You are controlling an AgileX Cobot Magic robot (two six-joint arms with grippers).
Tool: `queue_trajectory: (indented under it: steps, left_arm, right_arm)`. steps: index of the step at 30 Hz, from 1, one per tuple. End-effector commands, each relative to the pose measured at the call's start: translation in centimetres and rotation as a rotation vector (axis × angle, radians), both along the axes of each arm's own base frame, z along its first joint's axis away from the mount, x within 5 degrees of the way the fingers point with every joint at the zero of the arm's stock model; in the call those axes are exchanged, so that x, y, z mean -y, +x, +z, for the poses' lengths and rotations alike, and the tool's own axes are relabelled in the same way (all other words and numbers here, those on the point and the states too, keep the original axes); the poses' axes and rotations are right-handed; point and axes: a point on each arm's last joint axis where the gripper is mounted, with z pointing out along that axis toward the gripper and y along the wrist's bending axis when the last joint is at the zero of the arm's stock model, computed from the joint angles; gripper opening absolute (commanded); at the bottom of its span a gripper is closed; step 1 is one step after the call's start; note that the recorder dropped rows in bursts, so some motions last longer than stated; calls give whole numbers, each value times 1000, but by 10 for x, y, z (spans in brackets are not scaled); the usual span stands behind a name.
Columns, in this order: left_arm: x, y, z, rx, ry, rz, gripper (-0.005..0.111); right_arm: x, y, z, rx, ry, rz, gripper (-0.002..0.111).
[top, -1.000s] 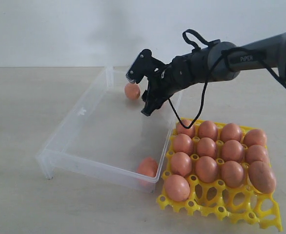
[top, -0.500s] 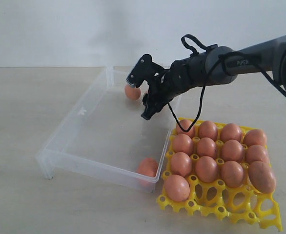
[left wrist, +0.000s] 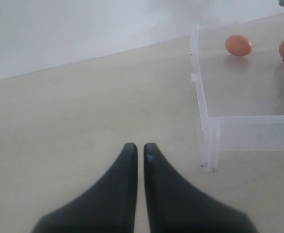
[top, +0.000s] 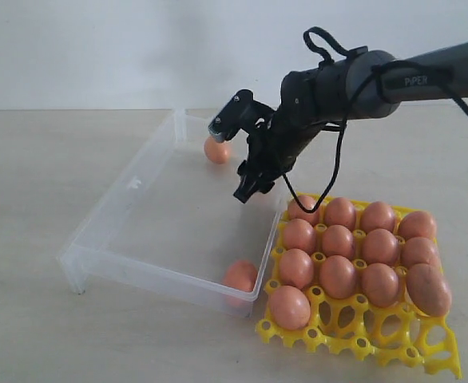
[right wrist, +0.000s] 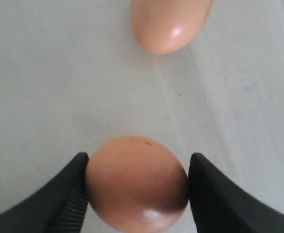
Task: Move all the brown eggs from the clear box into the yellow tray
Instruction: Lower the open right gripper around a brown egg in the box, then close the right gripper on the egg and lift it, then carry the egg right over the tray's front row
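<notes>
Pale matte tabletop [top: 26, 159] | right tool [right wrist: 138, 167] clasps smooth oval egg [right wrist: 137, 199] | left tool [left wrist: 138, 150] closed

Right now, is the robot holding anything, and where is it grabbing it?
Yes: the right gripper holds one brown egg, squeezed at its two opposite sides.

The pale beige worktop [top: 42, 335] carries two things side by side. The clear box [top: 130, 185] lies on the left, running from near to far. The yellow tray [top: 362, 345] sits at near right, just beside the box's right wall.
</notes>
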Motion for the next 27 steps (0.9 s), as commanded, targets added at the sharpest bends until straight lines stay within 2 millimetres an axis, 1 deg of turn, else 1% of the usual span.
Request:
queue_trajectory:
  steps: [1, 2, 7, 10, 11, 13, 15, 18, 22, 24, 27]
  left_arm:
    - [0, 0, -1, 2, -11, 7, 4]
    - [0, 0, -1, 2, -11, 7, 4]
    - [0, 0, -1, 2, -11, 7, 4]
    - [0, 0, -1, 2, -11, 7, 4]
    - [0, 0, -1, 2, -11, 7, 4]
    - [0, 0, -1, 2, -11, 7, 4]
    - [0, 0, -1, 2, -11, 7, 4]
    - [0, 0, -1, 2, -11, 7, 4]
    - [0, 0, -1, 2, -11, 7, 4]
    - [0, 0, -1, 2, -11, 7, 4]
    - [0, 0, -1, 2, -11, 7, 4]
  right_arm:
    - [-10, -6, 31, 13, 117, -44, 0]
    - [-13, -7, 34, 4, 150, -58, 0]
    - [-17, -14, 31, -86, 215, -78, 0]
    - [-25, -26, 34, -120, 339, -36, 0]
    - [-29, -31, 39, -126, 429, -13, 0]
    - [-33, -45, 41, -145, 548, 36, 0]
    - [-33, -60, 51, -155, 666, 73, 0]
    - [-21, -77, 67, -107, 804, 38, 0]
    - [4, -103, 95, 9, 892, 0, 0]
    - [16, -120, 113, 52, 921, 20, 0]
    - [31, -153, 133, 75, 972, 63, 0]
